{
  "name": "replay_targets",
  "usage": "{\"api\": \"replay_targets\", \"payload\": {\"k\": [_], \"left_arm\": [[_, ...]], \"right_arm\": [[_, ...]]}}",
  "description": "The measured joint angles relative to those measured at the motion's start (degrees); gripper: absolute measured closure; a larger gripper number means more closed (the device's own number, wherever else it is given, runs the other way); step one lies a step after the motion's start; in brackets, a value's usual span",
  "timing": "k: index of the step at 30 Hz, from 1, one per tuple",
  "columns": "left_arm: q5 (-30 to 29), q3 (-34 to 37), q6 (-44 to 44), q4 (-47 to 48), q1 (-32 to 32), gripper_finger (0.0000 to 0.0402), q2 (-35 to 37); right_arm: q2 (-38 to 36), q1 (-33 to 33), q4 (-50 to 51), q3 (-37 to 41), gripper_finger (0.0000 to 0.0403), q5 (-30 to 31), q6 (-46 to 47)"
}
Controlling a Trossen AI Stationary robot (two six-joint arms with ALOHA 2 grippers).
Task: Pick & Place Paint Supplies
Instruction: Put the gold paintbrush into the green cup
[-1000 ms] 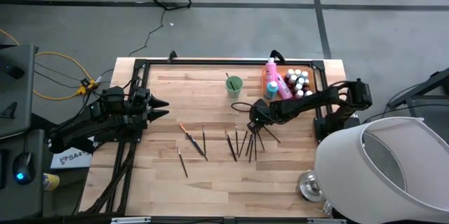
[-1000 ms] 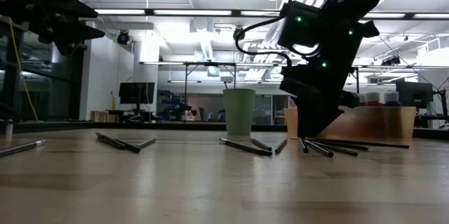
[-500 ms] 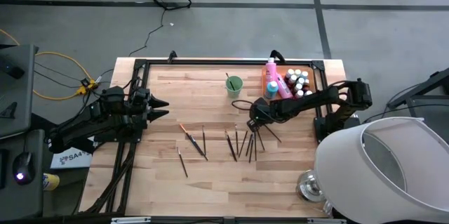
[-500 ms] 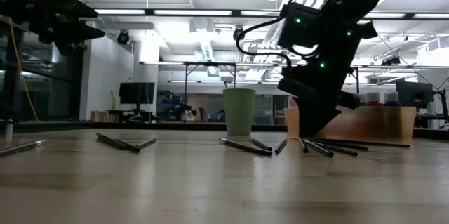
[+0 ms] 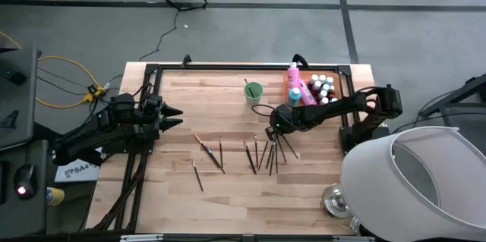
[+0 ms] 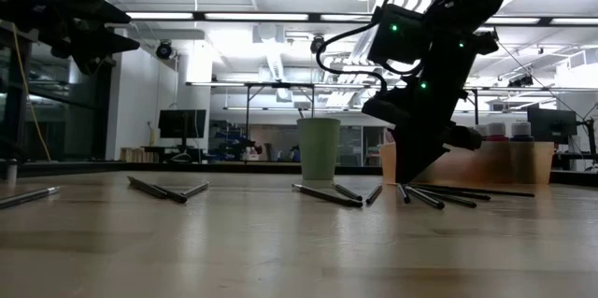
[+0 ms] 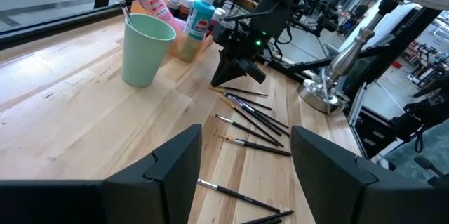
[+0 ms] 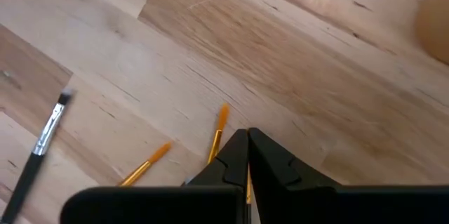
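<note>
High view: the right gripper (image 5: 271, 132) is down on the wood table (image 5: 228, 189) at the upper end of a fan of brushes (image 5: 267, 155), with its fingers pinched together. The right wrist view shows the fingers (image 8: 242, 155) closed on an orange-tipped brush (image 8: 218, 127); a second orange tip (image 8: 149, 157) lies just beside it and a dark brush with a silver ferrule (image 8: 43, 140) is farther off. The cup (image 5: 253, 92) stands near the gripper, toward the far edge, with one brush in it. The tray (image 5: 292, 90) sits at the far right corner, holding a pink bottle (image 5: 293, 73), a teal bottle (image 5: 294, 96) and small capped bottles (image 5: 323, 86). More brushes lie scattered at mid-table (image 5: 209, 151), well apart from the gripper. The near strip of the table is bare wood, as is the stretch between the cup and the left frame. The left gripper (image 5: 176, 117) hangs over the table's left edge, fingers spread, nothing between them.
</note>
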State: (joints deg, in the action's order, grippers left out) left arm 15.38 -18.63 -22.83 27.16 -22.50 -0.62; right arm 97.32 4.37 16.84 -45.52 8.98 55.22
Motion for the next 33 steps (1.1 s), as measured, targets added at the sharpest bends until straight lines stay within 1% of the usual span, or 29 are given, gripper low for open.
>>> {"api": "replay_targets", "payload": {"k": [6, 12, 16, 18, 20, 23, 27, 31, 33], "left_arm": [[0.0, 0.0, 0.0, 0.0, 0.0, 0.0187, 0.0], [0.0, 0.0, 0.0, 0.0, 0.0, 0.0187, 0.0], [0.0, 0.0, 0.0, 0.0, 0.0, 0.0187, 0.0], [0.0, 0.0, 0.0, 0.0, 0.0, 0.0187, 0.0], [0.0, 0.0, 0.0, 0.0, 0.0, 0.0187, 0.0], [0.0, 0.0, 0.0, 0.0, 0.0, 0.0187, 0.0], [0.0, 0.0, 0.0, 0.0, 0.0, 0.0187, 0.0], [0.0, 0.0, 0.0, 0.0, 0.0, 0.0187, 0.0], [0.0, 0.0, 0.0, 0.0, 0.0, 0.0187, 0.0]], "right_arm": [[-2.8, 0.2, 1.0, 0.3, 0.0399, 0.0, 2.3], [-6.2, 0.2, 0.9, 0.2, 0.0400, 2.1, 3.3], [-8.9, 0.2, -1.3, 0.2, 0.0400, 4.3, 3.7], [-10.6, 0.2, -4.8, 0.2, 0.0400, 6.2, 3.5], [-12.1, 0.2, -9.2, 0.2, 0.0399, 9.3, 2.4], [-14.9, 0.2, -17.7, 0.2, 0.0400, 14.3, -1.3], [-16.8, 0.3, -31.4, 0.1, 0.0399, 20.7, -9.7], [-16.5, 0.3, -44.5, 0.0, 0.0399, 28.0, -20.2], [-15.6, 0.8, -50.6, 0.0, 0.0399, 30.5, -24.5]]}}
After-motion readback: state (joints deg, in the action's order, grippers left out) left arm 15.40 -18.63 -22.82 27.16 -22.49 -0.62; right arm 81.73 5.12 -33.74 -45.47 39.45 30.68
